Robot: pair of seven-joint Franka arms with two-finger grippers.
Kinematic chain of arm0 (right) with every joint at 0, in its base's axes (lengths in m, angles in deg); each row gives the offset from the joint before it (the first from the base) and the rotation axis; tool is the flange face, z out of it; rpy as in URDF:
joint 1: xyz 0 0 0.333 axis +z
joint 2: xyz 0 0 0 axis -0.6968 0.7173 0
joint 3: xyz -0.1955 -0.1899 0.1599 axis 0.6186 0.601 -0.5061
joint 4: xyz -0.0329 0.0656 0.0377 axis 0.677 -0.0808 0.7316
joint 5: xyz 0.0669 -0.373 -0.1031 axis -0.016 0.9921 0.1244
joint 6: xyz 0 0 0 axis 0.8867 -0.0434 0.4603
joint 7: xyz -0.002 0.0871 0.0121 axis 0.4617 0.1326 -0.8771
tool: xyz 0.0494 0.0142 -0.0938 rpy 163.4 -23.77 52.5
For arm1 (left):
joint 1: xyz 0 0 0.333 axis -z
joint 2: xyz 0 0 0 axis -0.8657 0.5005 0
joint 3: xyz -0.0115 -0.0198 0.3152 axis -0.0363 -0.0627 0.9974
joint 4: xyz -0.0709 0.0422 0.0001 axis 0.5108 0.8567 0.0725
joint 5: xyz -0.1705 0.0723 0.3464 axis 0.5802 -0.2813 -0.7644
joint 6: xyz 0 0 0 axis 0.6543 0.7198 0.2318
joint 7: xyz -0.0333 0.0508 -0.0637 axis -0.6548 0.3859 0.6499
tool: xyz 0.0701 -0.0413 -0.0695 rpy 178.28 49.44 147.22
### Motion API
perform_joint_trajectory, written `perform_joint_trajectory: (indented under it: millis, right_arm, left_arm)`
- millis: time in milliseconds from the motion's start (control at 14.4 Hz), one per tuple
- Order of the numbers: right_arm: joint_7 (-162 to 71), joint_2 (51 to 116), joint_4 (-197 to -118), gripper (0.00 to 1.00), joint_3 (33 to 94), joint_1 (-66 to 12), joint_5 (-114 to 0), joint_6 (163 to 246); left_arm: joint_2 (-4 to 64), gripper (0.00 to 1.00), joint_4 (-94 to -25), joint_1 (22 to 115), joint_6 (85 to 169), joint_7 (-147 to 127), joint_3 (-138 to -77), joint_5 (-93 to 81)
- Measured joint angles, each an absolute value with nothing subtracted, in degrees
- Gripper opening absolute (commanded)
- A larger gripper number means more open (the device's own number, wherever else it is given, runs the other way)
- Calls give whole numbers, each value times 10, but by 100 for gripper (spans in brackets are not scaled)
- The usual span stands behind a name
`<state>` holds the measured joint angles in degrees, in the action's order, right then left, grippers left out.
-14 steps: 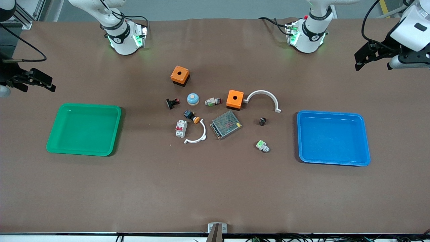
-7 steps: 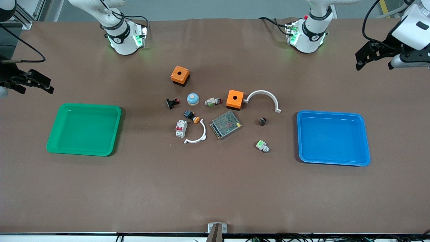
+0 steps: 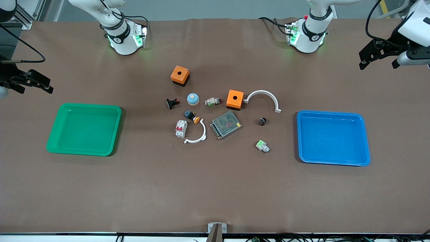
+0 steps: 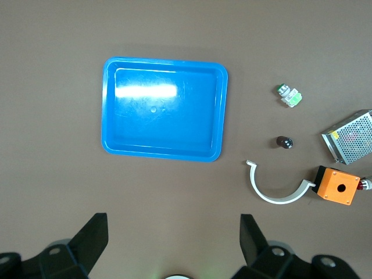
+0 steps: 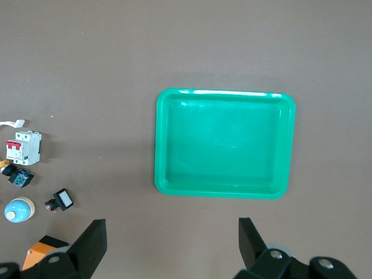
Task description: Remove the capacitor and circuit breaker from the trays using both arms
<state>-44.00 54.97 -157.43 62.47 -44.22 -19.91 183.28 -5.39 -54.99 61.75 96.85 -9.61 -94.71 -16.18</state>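
Both arms wait high at the table's ends, each with its jaws spread wide and holding nothing: the left gripper [image 3: 378,57] over bare table at the left arm's end, the right gripper [image 3: 32,83] at the right arm's end. The capacitor [image 3: 262,121] stands well clear of the left jaws, between the blue tray [image 3: 332,114] and the metal mesh box [image 3: 226,125]. The breaker [image 3: 181,128] lies in the middle cluster, well away from the right jaws, with the green tray [image 3: 84,107] between them.
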Motion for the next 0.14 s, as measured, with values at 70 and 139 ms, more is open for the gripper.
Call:
perform_joint_trajectory:
  millis: [70, 139]
  right_arm:
    - [-440, 550, -1575, 100, 625, -442, -200, 1833]
    - [-440, 550, -1575, 100, 625, -442, -201, 1833]
  left_arm:
    - [-53, 100, -550, 617, 968, -96, -947, -162]
    - [-53, 100, -550, 617, 968, -96, -947, -162]
